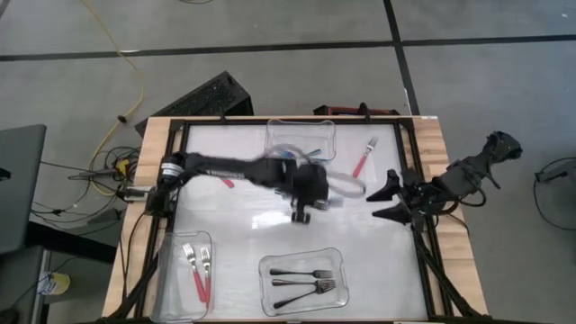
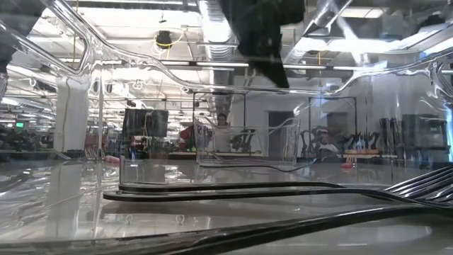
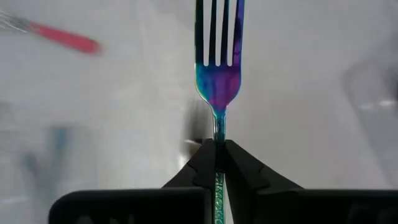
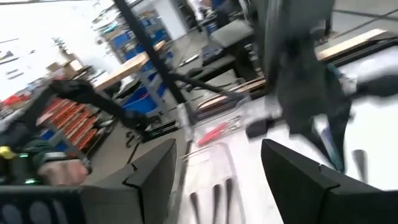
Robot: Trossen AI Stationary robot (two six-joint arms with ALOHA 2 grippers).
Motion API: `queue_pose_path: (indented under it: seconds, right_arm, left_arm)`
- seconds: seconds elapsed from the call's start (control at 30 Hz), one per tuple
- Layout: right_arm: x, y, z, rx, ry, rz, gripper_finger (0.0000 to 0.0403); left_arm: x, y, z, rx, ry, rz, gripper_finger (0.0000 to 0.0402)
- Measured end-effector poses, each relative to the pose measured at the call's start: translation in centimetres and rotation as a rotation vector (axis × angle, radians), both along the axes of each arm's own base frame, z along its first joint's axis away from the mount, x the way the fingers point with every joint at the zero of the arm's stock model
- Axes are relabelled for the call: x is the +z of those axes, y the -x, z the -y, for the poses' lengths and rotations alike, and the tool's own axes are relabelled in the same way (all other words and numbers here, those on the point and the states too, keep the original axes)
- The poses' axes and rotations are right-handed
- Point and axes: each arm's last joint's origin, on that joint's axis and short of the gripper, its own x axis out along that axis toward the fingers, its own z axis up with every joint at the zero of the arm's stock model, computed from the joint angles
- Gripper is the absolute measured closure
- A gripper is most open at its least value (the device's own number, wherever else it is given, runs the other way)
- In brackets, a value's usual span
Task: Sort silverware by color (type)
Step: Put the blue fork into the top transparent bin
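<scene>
Iridescent teal-purple fork (image 3: 219, 74) is pinched by its handle in the left gripper (image 3: 217, 155), fingers clamped tight on it, tines pointing away from the wrist. In the high view the left gripper (image 1: 306, 202) sits over the middle of the table, arm reaching in from the left edge and stretched across; the fork itself can't be made out there, too blurred. Only the left wrist view shows the grip clearly.

Right gripper (image 1: 385, 198) waits at the right edge of the table, fingers spread wide, holding nothing; the right wrist view shows its two dark fingers (image 4: 298, 180) well apart.

Bins: near-centre clear bin (image 1: 266, 297) holds three black forks (image 1: 304, 280) lying side by side, tines to the right. Near-left clear bin (image 1: 169, 301) holds two red-handled forks (image 1: 199, 270), tines toward the far side. Far-centre clear bin (image 1: 329, 126) has something thin in it, partly hidden by the arm, teal-blue in colour.

Loose on the table (image 1: 234, 234): one red-handled fork (image 1: 365, 157) far right, between the far bin and the right gripper; a red handle (image 1: 226, 182) shows just beside the left arm.

Low view looks through a clear bin wall: black fork shapes (image 2: 233, 190) close up, the left arm (image 2: 262, 35) hanging from above, another clear bin (image 2: 244, 147) farther off. The left wrist view also catches a red-handled fork (image 3: 62, 37) lying on the table.
</scene>
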Motion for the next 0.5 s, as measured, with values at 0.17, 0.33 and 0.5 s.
queue_pose_path:
  seconds: [0.17,0.33,0.5]
  right_arm:
    - [-0.2,-1.0,1.0,-0.1,0.016,-0.015,0.0143]
    - [-0.5,-1.9,1.8,-0.187,0.003,-0.038,0.0143]
    - [-1.0,-3.0,2.3,-0.262,0.001,-0.076,0.0143]
  left_arm:
    - [4.0,1.1,-6.8,0.028,-0.109,0.04,0.0401]
    - [4.0,2.9,-14.6,0.132,-0.038,0.061,0.0401]
    - [4.0,5.1,-20.7,0.486,0.266,0.229,0.0401]
